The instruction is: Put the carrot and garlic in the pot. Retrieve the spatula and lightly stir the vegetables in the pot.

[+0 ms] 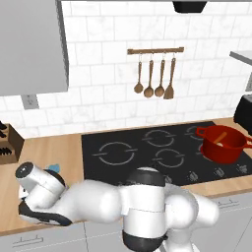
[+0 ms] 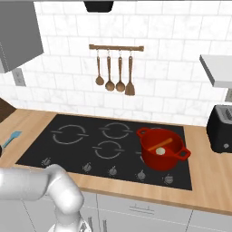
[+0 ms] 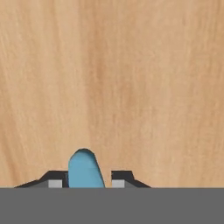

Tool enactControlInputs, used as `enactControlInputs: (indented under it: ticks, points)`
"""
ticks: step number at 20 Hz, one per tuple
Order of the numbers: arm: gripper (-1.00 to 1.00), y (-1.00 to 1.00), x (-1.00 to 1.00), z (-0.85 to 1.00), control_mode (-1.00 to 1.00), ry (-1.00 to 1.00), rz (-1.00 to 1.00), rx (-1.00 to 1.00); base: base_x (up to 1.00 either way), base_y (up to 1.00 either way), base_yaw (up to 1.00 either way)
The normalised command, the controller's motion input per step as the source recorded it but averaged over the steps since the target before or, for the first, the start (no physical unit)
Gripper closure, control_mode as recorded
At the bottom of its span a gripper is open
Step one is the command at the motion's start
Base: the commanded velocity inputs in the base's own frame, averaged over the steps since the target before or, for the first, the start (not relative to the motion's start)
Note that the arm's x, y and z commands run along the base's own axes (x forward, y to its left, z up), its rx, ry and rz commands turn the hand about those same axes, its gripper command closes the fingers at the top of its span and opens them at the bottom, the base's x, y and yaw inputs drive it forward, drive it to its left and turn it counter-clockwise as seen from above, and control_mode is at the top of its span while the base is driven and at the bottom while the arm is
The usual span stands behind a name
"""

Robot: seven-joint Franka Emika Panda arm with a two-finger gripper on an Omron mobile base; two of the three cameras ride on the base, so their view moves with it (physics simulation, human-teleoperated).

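One red pot, one carrot, one garlic bulb, one spatula.

The round bright red pot (image 2: 162,149) stands at the black cooktop's (image 2: 72,149) right side, holding one slim orange carrot stick (image 2: 164,143) and one small whitish garlic bulb (image 2: 160,151). Left of the cooktop, near the wooden counter's (image 3: 131,78) front edge, the two-finger gripper (image 3: 85,183) is open around the single light-blue spatula (image 3: 85,169), with bare wood beyond it. Four brown wooden utensils (image 2: 114,74) hang on the wall rail; one black toaster (image 2: 220,128) sits far right.
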Motion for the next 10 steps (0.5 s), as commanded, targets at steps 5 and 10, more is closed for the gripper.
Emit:
enactControlInputs:
  ticks: [5,10]
  points:
    - [1.0,-0.04,0.0,-0.39,-1.0,0.0,0.0,0.0,0.0,0.0,0.0]
    - [1.0,-0.2,-0.46,0.39,-1.0,-0.05,0.0,0.1,0.0,0.0,0.0]
